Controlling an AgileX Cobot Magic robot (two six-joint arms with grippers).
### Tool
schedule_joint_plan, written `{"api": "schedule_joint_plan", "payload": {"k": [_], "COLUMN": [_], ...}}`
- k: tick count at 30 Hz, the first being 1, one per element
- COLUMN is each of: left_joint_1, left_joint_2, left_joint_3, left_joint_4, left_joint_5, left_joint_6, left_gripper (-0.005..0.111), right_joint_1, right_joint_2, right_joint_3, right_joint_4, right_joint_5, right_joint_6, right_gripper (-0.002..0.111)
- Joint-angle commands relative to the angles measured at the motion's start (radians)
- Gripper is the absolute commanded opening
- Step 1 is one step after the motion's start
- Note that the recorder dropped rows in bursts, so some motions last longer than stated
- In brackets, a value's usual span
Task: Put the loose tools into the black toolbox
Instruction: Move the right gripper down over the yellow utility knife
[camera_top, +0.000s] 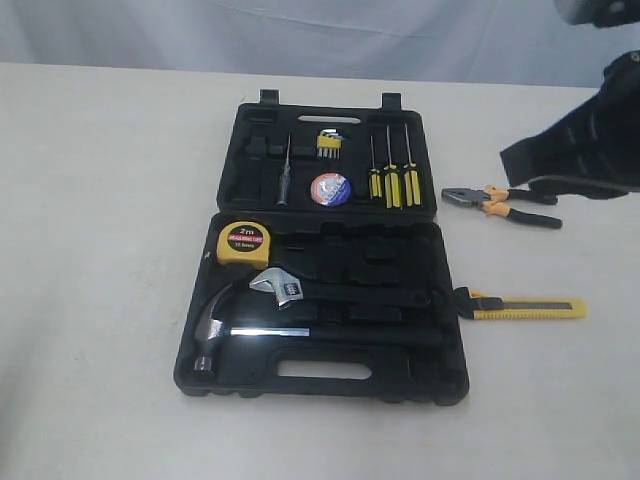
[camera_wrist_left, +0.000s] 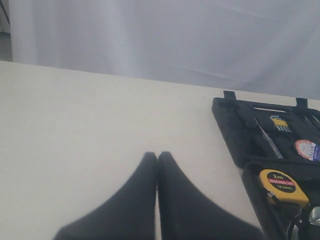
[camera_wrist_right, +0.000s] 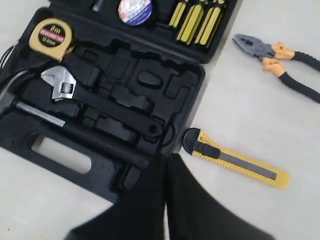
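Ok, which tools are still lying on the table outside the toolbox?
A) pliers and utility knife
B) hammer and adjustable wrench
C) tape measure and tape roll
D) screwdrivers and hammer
A: the pliers and the yellow utility knife lie on the table beside the black toolbox, while the tape measure and tape roll sit in its recesses.

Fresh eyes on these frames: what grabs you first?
The open black toolbox in the middle of the table stands out. A bright yellow tape measure sits at the left of its handle half by the hinge, and a tape roll is in the lid. Next come two tools outside it on the right: the utility knife by the handle half's edge and the pliers beside the lid.
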Motion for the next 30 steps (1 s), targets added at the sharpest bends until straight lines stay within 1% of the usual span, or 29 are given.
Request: {"api": "schedule_joint_plan", "payload": {"k": [1, 8, 17, 22, 30], "left_joint_1": [-0.006, -0.006, -0.006, -0.006, -0.006], "left_joint_2": [0.004, 0.004, 0.004, 0.004, 0.004], "left_joint_3": [-0.005, -0.005, -0.005, -0.005, -0.005], "left_joint_4": [0.005, 0.005, -0.005, -0.005, -0.005], "left_joint_5": [0.001, 0.001, 0.001, 0.001, 0.001], "left_joint_6": [0.000, 0.000, 0.000, 0.000, 0.000], "left_gripper": [0.000, 0.000, 0.000, 0.000, 0.000], "right_joint_1": [0.030, 0.030, 0.030, 0.030, 0.030], "right_joint_2": [0.000, 0.000, 0.000, 0.000, 0.000], "right_joint_3": [0.012, 0.012, 0.012, 0.012, 0.012], "right_joint_4": [0.004, 0.008, 0.002, -0.001, -0.136], "right_joint_5": [0.036, 0.104, 0.144, 0.125, 0.124], "right_joint_6": [-0.142, -0.176, -0.438, -0.482, -0.586], "right_gripper": [-0.001, -0.001, -0.001, -0.001, 0.000]}}
